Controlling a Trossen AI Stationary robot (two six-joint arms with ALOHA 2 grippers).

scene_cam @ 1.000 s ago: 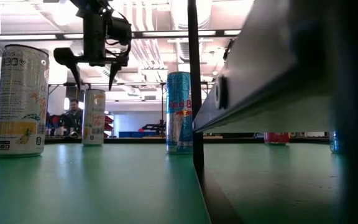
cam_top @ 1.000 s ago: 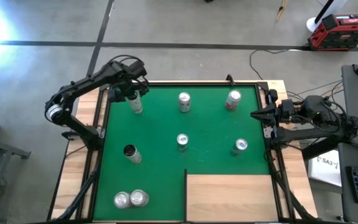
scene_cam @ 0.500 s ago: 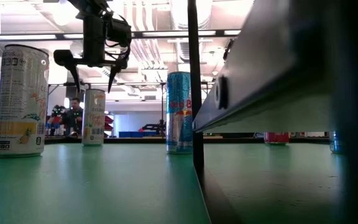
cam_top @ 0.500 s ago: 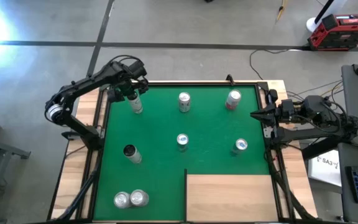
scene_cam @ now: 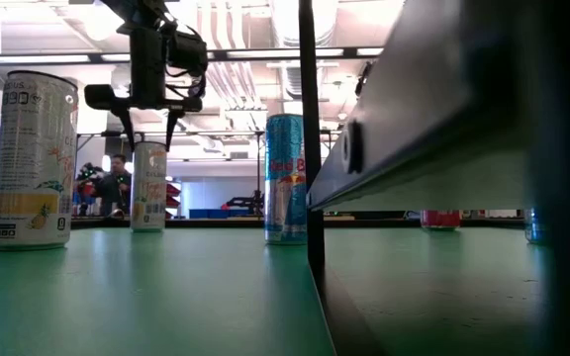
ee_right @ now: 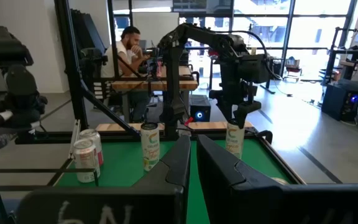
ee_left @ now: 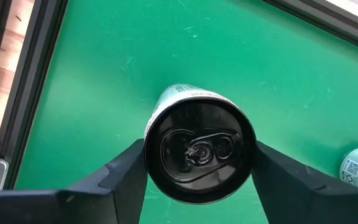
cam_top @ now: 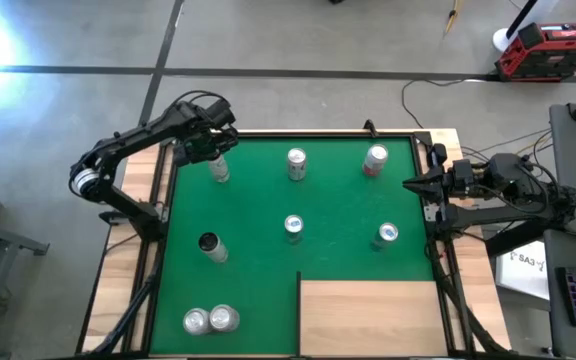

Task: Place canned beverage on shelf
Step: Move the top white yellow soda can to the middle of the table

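Observation:
A slim pale can (cam_top: 219, 170) with a dark top (ee_left: 199, 151) stands upright on the green mat (cam_top: 348, 200) at its far left corner. My left gripper (cam_top: 211, 150) points down over it, its fingers closed in on the can's top end (scene_cam: 149, 148). My right gripper (cam_top: 408, 183) waits shut and level at the mat's right edge. The shelf (cam_top: 368, 315), a pale plywood panel, lies at the mat's near right corner. My left gripper comes from above, pointing down, one finger (ee_left: 120, 177) on each side of the can's upper wall (ee_left: 151, 134) just under the rim. Only the fingers' free ends reach the can. It stands upright with its base on the mat.
Other cans stand on the mat: two along the far edge (cam_top: 296, 163) (cam_top: 375, 158), two mid-mat (cam_top: 293, 227) (cam_top: 387, 234), a dark-topped one at left (cam_top: 211, 247), and a pair near the front left (cam_top: 210, 319). A person sits beyond the table (ee_right: 129, 43).
My left gripper's fingers have drawn together from wide apart until they flank the can's top closely. The can has stayed where it was.

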